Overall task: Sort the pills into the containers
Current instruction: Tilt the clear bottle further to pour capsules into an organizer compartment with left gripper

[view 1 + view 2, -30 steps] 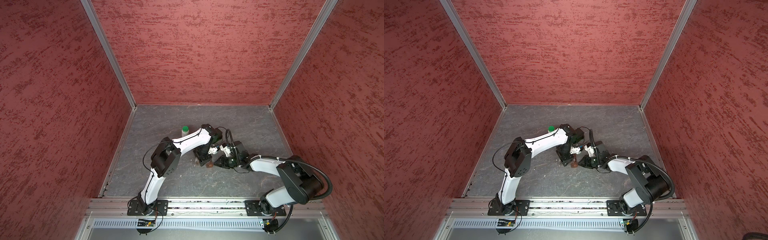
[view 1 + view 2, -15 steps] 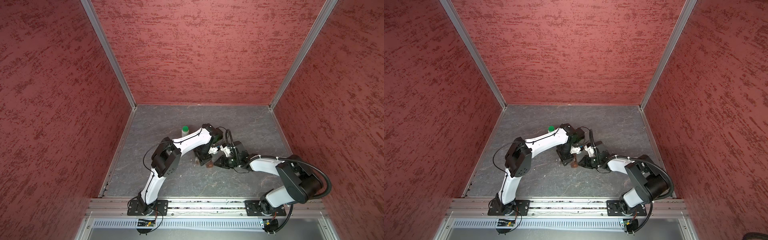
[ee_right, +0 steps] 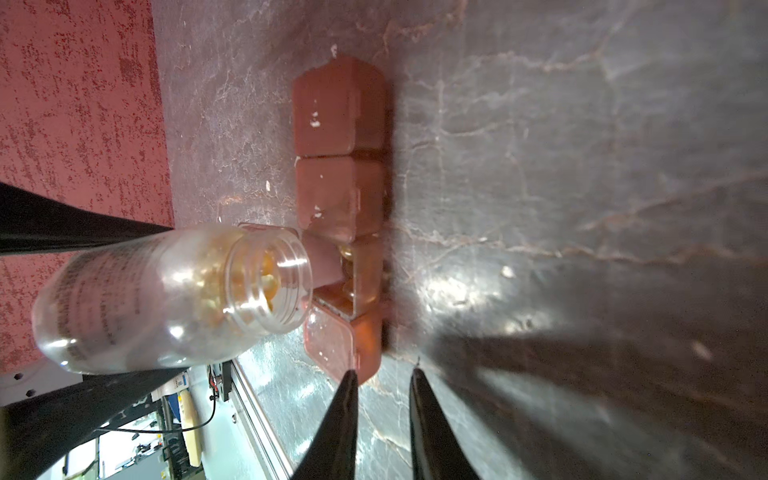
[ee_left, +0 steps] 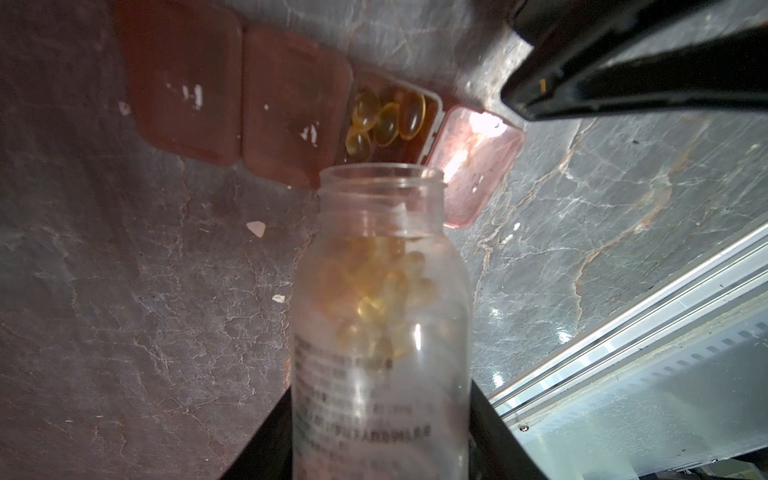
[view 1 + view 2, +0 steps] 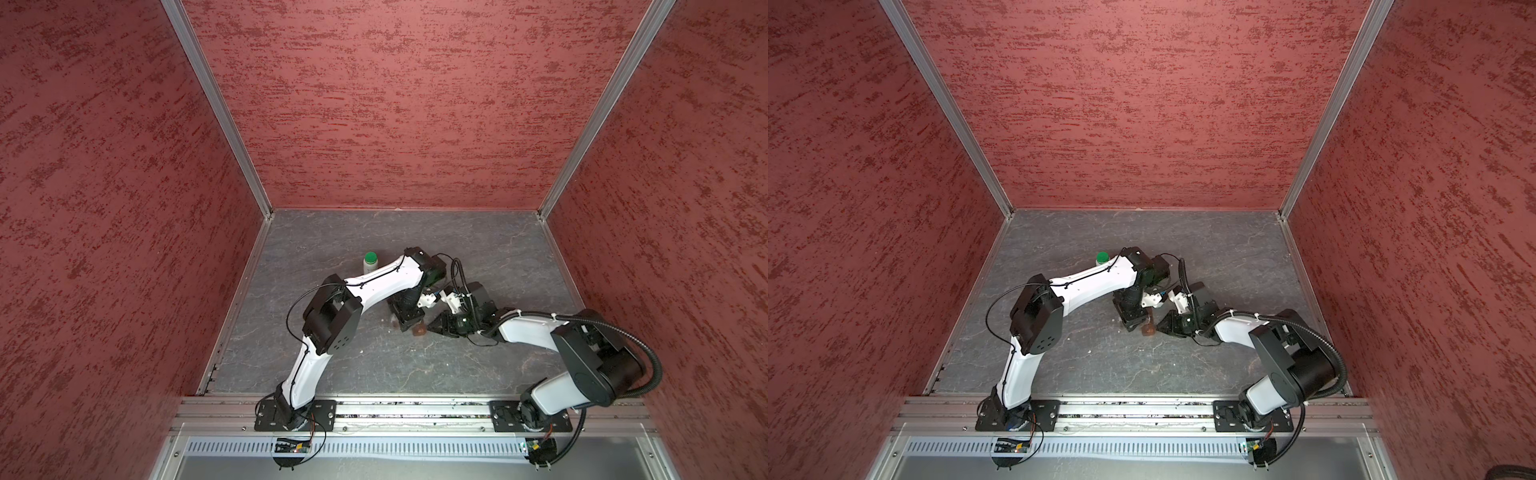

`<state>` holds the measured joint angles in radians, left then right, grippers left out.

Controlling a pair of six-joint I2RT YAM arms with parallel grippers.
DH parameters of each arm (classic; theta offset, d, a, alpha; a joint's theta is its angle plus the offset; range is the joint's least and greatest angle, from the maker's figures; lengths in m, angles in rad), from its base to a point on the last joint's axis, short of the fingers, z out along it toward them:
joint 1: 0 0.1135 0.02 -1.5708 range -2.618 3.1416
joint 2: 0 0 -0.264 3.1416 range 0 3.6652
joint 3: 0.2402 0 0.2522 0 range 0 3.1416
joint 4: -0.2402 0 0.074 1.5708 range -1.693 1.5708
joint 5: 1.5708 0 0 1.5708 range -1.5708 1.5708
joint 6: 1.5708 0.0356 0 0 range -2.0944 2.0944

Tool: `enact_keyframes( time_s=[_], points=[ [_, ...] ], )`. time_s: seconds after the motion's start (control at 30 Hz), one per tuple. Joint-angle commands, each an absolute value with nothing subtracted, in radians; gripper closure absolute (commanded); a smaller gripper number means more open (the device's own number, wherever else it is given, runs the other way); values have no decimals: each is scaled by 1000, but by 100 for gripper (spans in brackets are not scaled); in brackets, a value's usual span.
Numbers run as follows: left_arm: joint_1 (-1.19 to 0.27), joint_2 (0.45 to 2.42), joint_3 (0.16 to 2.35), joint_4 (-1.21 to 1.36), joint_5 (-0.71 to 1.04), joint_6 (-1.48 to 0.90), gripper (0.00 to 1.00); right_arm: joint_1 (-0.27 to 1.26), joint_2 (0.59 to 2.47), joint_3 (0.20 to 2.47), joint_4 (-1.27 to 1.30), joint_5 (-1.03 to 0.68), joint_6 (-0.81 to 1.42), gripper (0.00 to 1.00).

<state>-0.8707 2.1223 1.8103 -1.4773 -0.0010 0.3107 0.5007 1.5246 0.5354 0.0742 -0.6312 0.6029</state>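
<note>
Left gripper [image 5: 409, 320] grips tilted bottle [image 4: 380, 291], mouth above open compartment [image 4: 388, 141] of pill box [image 4: 291, 104], to pour capsules [image 4: 386, 122] | Right gripper [image 3: 382, 374] partly open, empty, beside lid [image 4: 473, 166], likely steadying box

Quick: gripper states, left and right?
Left gripper: closed on the bottle.
Right gripper: partly open, holding nothing.

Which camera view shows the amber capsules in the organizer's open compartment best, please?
The left wrist view: the capsules lie unobstructed in the open compartment. The right wrist view shows only a few edge-on past the bottle neck. In both top views they cannot be made out.
</note>
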Motion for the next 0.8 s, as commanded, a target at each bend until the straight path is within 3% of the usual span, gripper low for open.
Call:
enact_keyframes(
  time_s=[0.0, 0.77],
  points=[
    [-869, 2114, 1803, -1451, 14, 312, 100, 505, 1533, 537, 94, -627, 600, 76],
    [-858, 1993, 1662, -1322, 30, 287, 100, 505, 1507, 566, 35, -597, 599, 77]
  ],
)
